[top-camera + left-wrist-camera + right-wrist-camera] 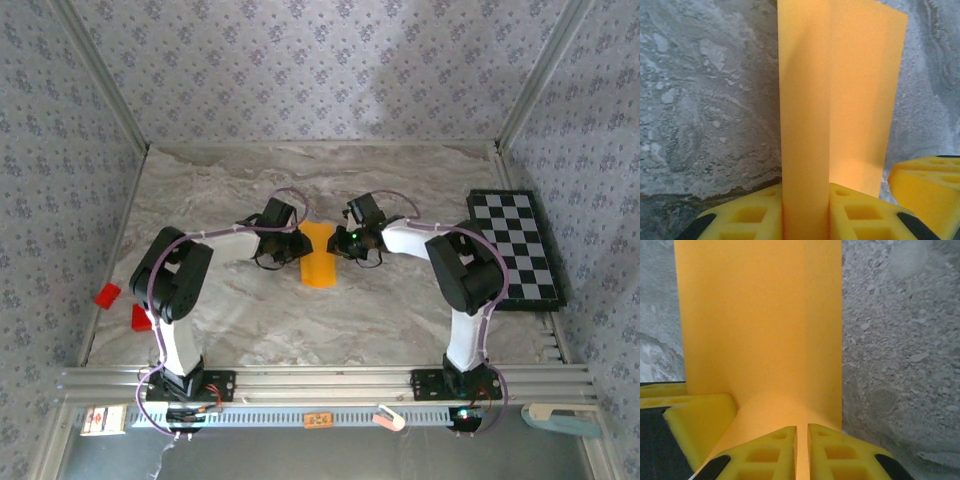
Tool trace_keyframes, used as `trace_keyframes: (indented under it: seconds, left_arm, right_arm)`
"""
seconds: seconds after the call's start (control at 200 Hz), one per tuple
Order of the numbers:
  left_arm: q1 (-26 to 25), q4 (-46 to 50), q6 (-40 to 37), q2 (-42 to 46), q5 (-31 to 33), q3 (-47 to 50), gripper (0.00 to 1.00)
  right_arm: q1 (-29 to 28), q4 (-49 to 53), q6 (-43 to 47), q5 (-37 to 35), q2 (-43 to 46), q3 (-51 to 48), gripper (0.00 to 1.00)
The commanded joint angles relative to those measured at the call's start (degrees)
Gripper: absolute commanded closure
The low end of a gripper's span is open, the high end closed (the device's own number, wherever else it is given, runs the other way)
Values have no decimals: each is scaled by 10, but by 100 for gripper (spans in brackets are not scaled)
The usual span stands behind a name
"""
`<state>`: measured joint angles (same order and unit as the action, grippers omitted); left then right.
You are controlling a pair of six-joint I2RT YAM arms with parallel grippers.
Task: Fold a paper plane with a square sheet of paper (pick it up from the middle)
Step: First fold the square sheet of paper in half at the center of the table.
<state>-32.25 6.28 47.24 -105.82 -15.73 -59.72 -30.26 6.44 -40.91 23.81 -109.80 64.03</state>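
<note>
The orange-yellow sheet of paper (pixel 320 255) is folded into a narrow upright strip in the middle of the marble table (pixel 400 310), its lower end spreading toward the near side. My left gripper (pixel 297 243) holds it from the left. In the left wrist view a folded flap of the paper (pixel 840 90) runs up between the yellow fingers (pixel 755 215) of the left gripper (pixel 805 212), which is only part shut. My right gripper (pixel 343 243) meets the paper from the right. In the right wrist view its jaws (pixel 802 452) stand almost together on a thin edge of the paper (pixel 760 315).
A black-and-white checkerboard (pixel 515 245) lies at the right side of the table. Two small red blocks (pixel 107 294) (pixel 141 317) sit near the left edge. Patterned walls close in the left, back and right sides.
</note>
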Motion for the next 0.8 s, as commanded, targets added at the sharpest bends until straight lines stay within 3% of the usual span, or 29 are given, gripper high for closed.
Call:
trace_keyframes:
  seconds: [0.0,0.245,0.425,0.61,0.795]
  left_arm:
    - [1,26,0,-14,9,-10,75]
    - [2,66,-8,-8,26,-27,68]
    - [1,125,-17,18,52,-47,54]
    - [0,162,-24,39,62,-52,32]
    - [-2,181,-42,45,67,-60,26]
  right_arm:
    - [-7,60,14,-11,-29,34,86]
    - [-10,116,13,-32,-55,59,87]
    - [-11,143,6,-42,-67,65,87]
    - [-11,142,5,-34,-66,70,87]
    - [-8,114,-4,5,-58,68,87]
